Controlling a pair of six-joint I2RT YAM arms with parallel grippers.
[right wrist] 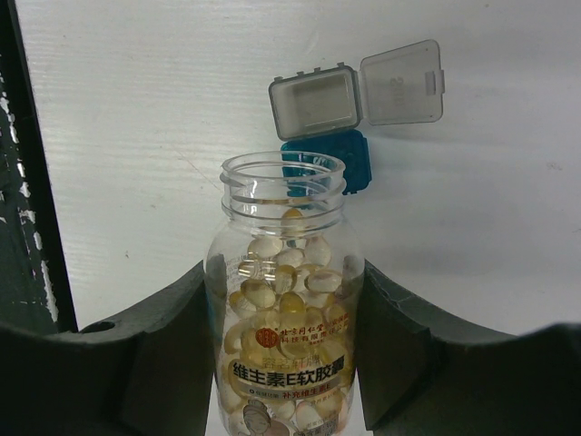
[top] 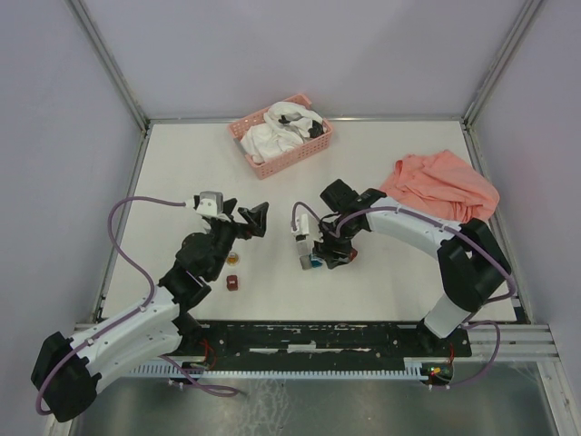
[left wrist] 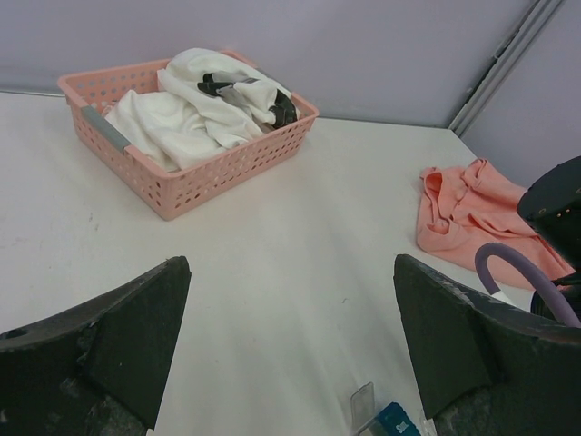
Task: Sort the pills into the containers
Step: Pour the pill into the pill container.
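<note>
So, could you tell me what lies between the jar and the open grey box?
The teal box lies between the jar and the grey box, as the right wrist view shows.

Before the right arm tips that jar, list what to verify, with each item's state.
1. Right gripper shut on the jar, a finger on each side: ok.
2. Jar cap off, mouth open: ok.
3. Pills in the jar: ok.
4. Grey box lid open: ok.
5. Teal box lid open: cannot tell, the jar hides part of it.
6. Left gripper open and empty: ok.
</note>
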